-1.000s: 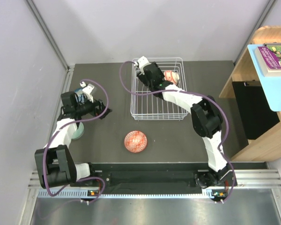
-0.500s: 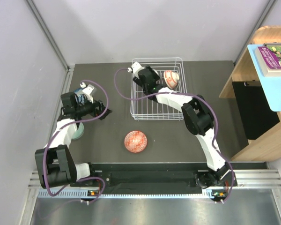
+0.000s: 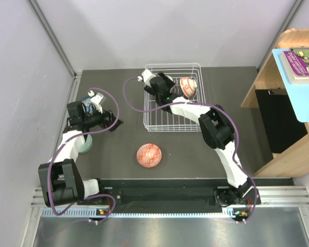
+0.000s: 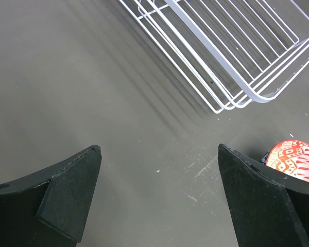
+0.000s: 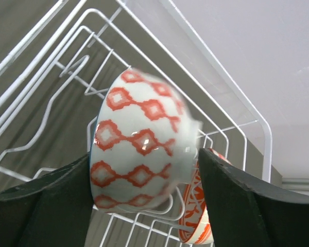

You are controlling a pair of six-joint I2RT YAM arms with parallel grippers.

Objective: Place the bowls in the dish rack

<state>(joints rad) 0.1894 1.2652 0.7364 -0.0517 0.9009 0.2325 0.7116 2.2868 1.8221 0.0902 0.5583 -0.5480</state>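
R tool (image 5: 144, 157) spread, clear of orange-red bowl (image 5: 139, 146) standing on edge in dish rack's (image 3: 165, 121) far-R corner. L tool (image 4: 157, 152) spread wide above table (image 3: 195, 154); 2nd orange-red bowl (image 3: 149, 155) lies on table.

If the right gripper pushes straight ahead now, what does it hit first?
The orange-patterned bowl standing on edge in the dish rack; it fills the gap ahead of the right gripper. How near is unclear.

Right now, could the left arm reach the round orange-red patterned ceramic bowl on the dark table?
Probably yes: the left gripper is open and empty, with only bare table between it and the orange-red bowl.
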